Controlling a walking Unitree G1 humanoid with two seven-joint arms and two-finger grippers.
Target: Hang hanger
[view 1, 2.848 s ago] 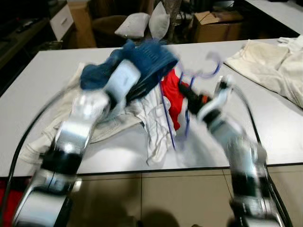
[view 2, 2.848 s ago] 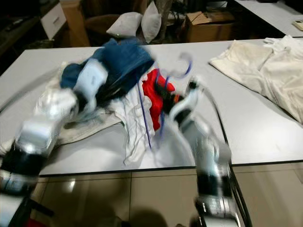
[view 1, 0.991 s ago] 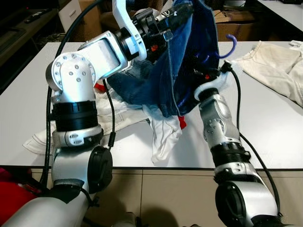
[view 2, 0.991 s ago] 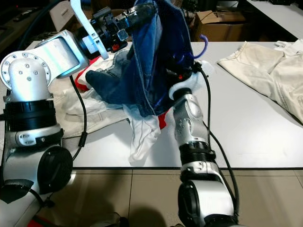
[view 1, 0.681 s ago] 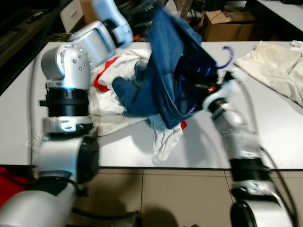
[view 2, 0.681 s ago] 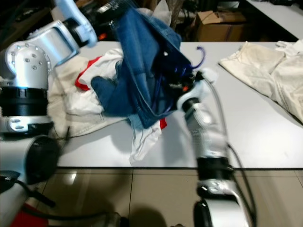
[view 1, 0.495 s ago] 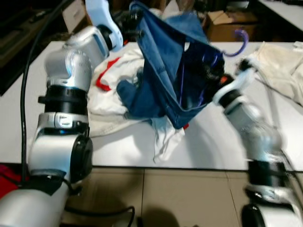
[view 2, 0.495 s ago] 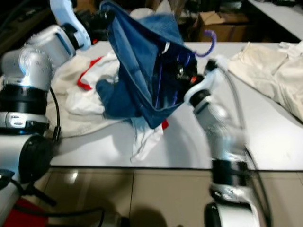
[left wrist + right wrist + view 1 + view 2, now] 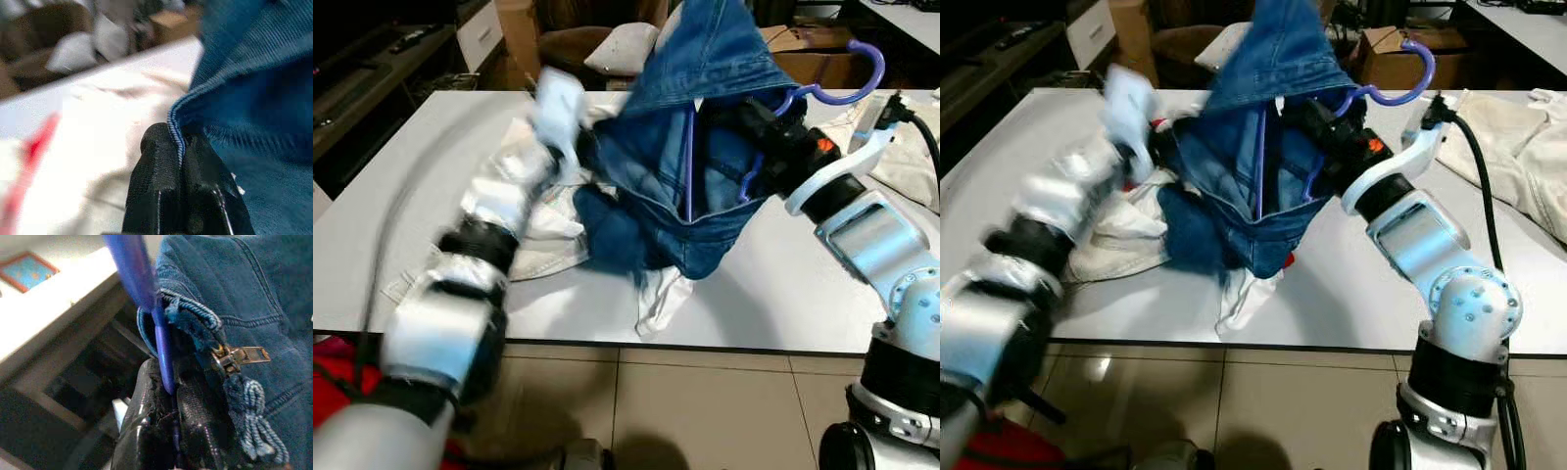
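Observation:
A purple plastic hanger (image 9: 832,93) carries blue jeans (image 9: 695,186) above the white table (image 9: 391,196). My right gripper (image 9: 752,125) is shut on the hanger's bar just below the hook; the right wrist view shows its fingers (image 9: 146,396) clamped on the purple bar (image 9: 161,347) beside the jeans' zipper. My left arm is blurred with motion, and its gripper (image 9: 178,147) is shut on a stitched denim edge at the jeans' left side (image 9: 592,147). The jeans' lower folds hang above the table.
White and red clothes (image 9: 543,230) lie heaped under and left of the jeans. A beige garment (image 9: 1518,137) lies on the table at the right. Behind the table stand a cardboard box (image 9: 813,44) and pillows (image 9: 622,49). Tiled floor runs along the near edge.
The right gripper has lifted the hanger higher and further right, so its hook stands free above the jeans. The left arm has moved level, still gripping the denim.

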